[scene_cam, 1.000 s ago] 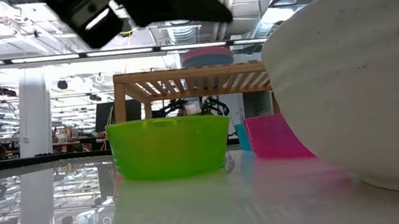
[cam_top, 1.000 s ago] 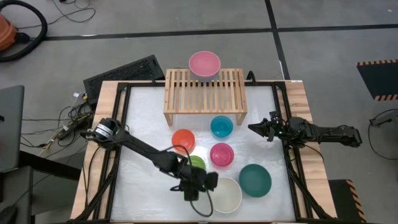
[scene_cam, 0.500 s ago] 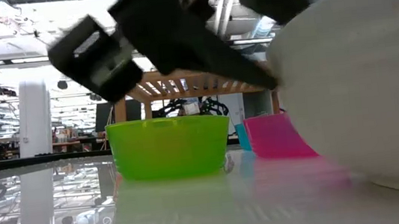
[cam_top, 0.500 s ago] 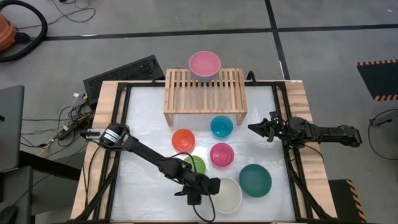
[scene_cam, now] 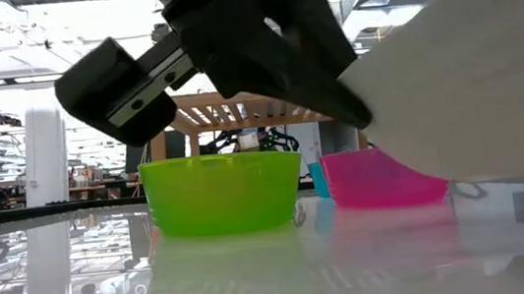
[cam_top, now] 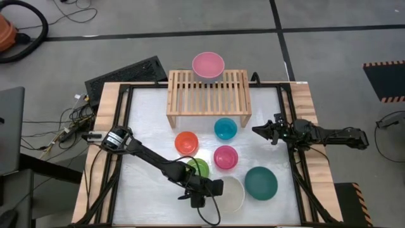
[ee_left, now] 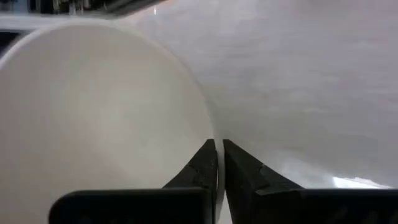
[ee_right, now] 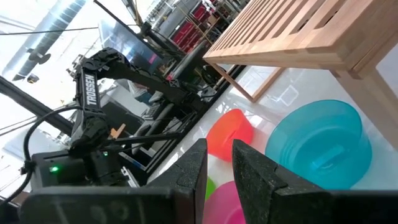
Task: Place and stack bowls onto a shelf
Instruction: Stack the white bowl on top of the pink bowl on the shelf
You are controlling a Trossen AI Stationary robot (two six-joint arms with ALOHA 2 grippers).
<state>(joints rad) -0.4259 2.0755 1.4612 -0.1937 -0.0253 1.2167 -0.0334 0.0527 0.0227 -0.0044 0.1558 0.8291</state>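
The left gripper (ee_left: 217,163) pinches the thin smooth rim of the round cream-white bowl (cam_top: 231,194), tilted off the glossy white table (cam_top: 145,126) beside the lime green bowl (cam_top: 198,167), while the right gripper (cam_top: 258,131), fingers nearly together, waits at the table's right edge.

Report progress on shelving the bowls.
Done: the pink bowl sits on the shelf. In hand: the left gripper pinches the cream bowl's rim, tilting it. Left: the red, cyan, magenta, green and teal bowls. The right gripper waits.
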